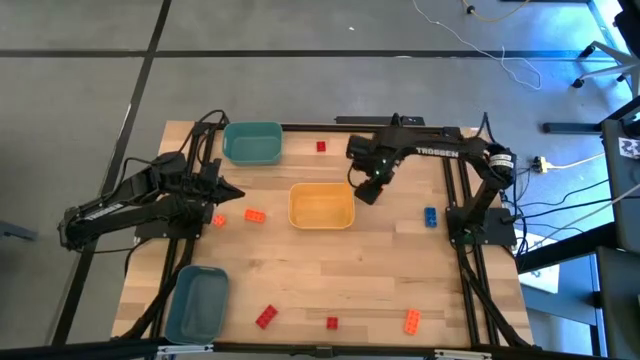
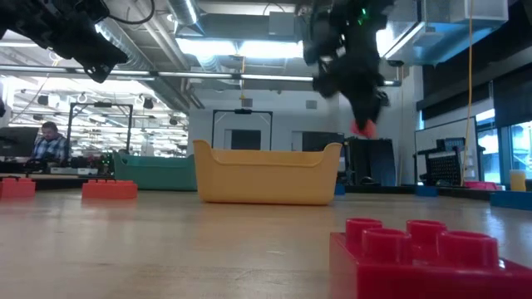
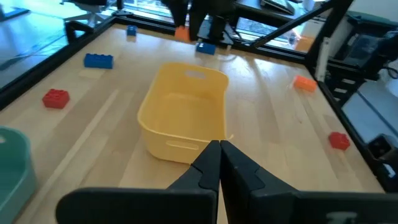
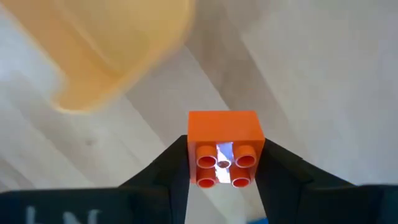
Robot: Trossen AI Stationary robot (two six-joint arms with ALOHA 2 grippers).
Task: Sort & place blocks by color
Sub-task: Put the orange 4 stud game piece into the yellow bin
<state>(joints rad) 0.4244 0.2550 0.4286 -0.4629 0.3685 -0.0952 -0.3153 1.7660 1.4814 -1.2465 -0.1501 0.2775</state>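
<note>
My right gripper [image 1: 368, 190] hangs above the table at the right end of the yellow bin [image 1: 321, 205] and is shut on a square orange block [image 4: 222, 146]. In the low view the block [image 2: 362, 129] shows under the gripper, above the bin's rim [image 2: 266, 152]. My left gripper [image 3: 219, 152] is shut on nothing and points at the bin from the table's left [image 1: 235, 192]. Two orange blocks [image 1: 254, 215] [image 1: 219, 220] lie flat near it. Other blocks on the table are a red one [image 1: 321, 146], three blue ones [image 1: 430, 216], two red ones [image 1: 265, 317] [image 1: 332, 322] and an orange one [image 1: 411, 320]. My right gripper pinches the orange block between its two fingers, one on each of two opposite side walls [image 4: 191, 149]. The studded face [image 4: 221, 163] is turned toward the wrist camera. The fingers come from above, slanting down. The block is lifted clear of the table.
A teal bin [image 1: 252, 142] stands at the far left and a blue bin [image 1: 197, 303] at the near left corner. Bare wood lies between the yellow bin and the near blocks. A red block [image 2: 424, 257] sits close to the low camera. A person [image 2: 51, 143] sits far behind the table.
</note>
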